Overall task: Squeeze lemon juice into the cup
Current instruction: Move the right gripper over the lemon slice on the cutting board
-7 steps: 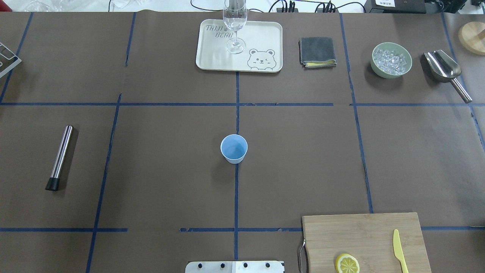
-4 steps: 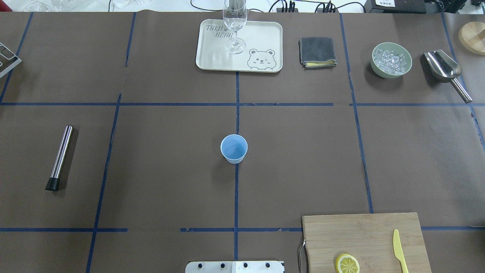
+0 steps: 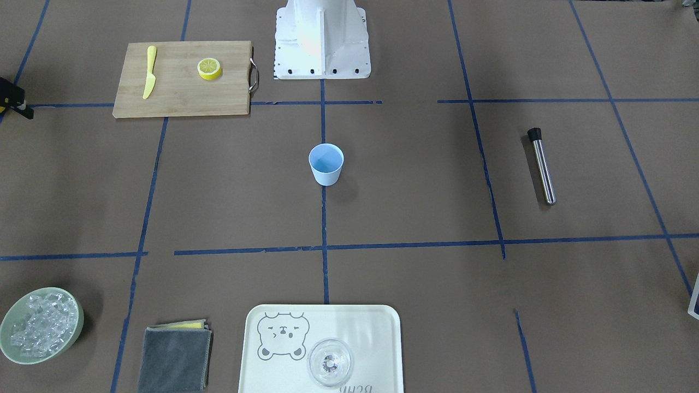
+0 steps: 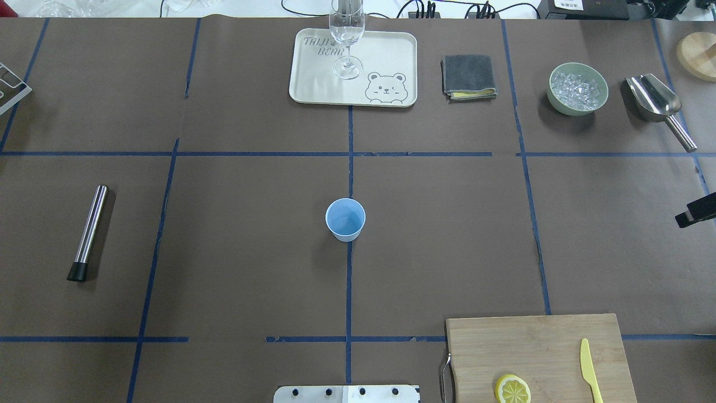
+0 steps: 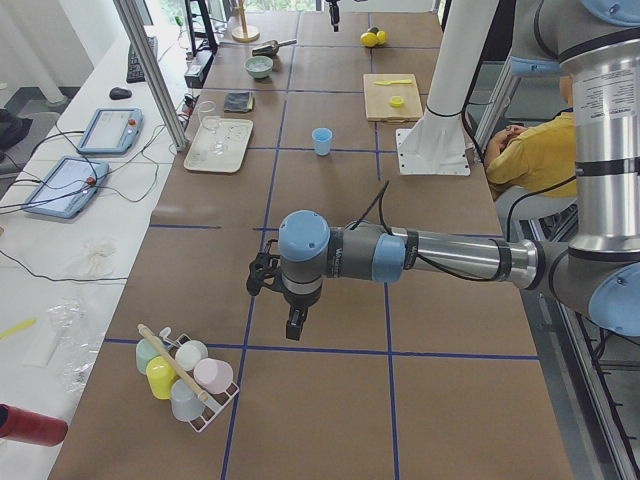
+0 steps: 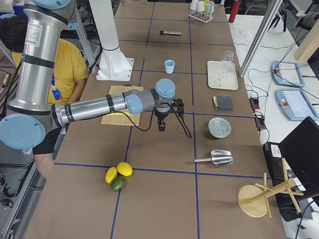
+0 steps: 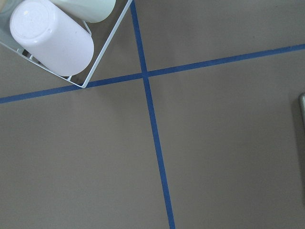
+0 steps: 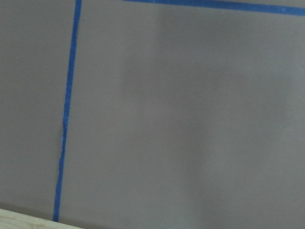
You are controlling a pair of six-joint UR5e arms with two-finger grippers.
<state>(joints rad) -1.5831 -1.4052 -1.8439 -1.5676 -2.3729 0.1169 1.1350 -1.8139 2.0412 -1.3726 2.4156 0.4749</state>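
The lemon [image 4: 512, 389] lies cut face up on the wooden cutting board [image 4: 537, 341] at the near right; it also shows in the front view [image 3: 209, 69]. The light blue cup [image 4: 345, 218] stands upright and empty at the table's middle [image 3: 326, 162]. My right gripper [image 6: 161, 127] hangs over bare table to the right of the board, far from both. Only a black part of it shows at the overhead view's edge [image 4: 696, 213]. My left gripper [image 5: 294, 326] hangs near a rack of cups [image 5: 185, 375]. Both grippers are open.
A yellow knife [image 4: 587, 366] lies on the board. A tray [image 4: 391, 56] with a clear glass [image 4: 347, 33], a grey cloth [image 4: 469, 76], a green bowl of ice [image 4: 578, 88] and a metal scoop [image 4: 657, 103] line the far edge. A metal muddler [image 4: 89, 232] lies at the left.
A black part of my right gripper has come into the overhead view at its right edge. Nothing on the table has moved.
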